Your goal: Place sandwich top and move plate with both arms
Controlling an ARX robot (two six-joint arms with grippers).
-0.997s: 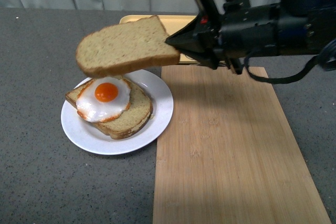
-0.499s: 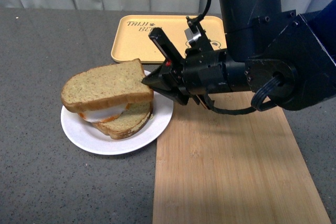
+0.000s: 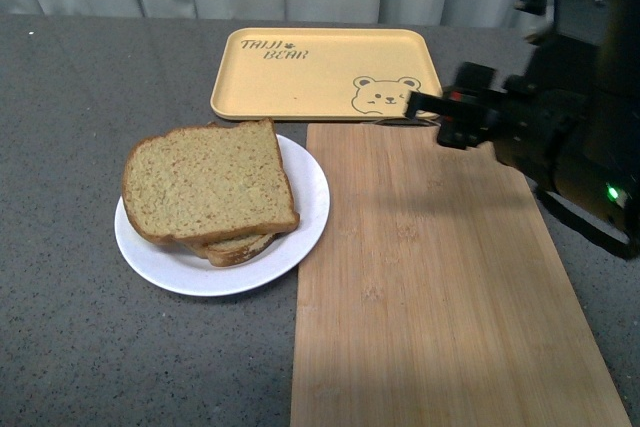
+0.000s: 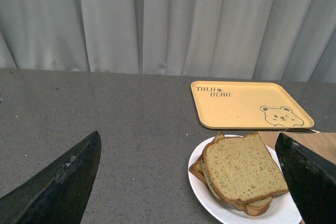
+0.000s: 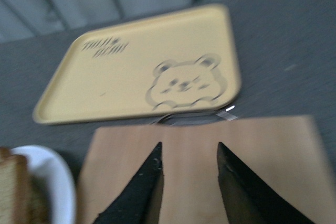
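So, top: squarish brown bread slice (image 3: 208, 182) resting on lower slice (image 3: 237, 247), round white plate (image 3: 312, 197)
tray: yellow rectangular tray (image 3: 320, 72), lettering looks like "TAIJI BEAR"
left gripper (image 4: 187, 136): spread, empty
right gripper (image 5: 189, 148): spread, empty

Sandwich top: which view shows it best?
Front view: the sandwich top lies whole and unobstructed over the plate. The left wrist view shows it smaller; the right wrist view catches only a blurred sliver.
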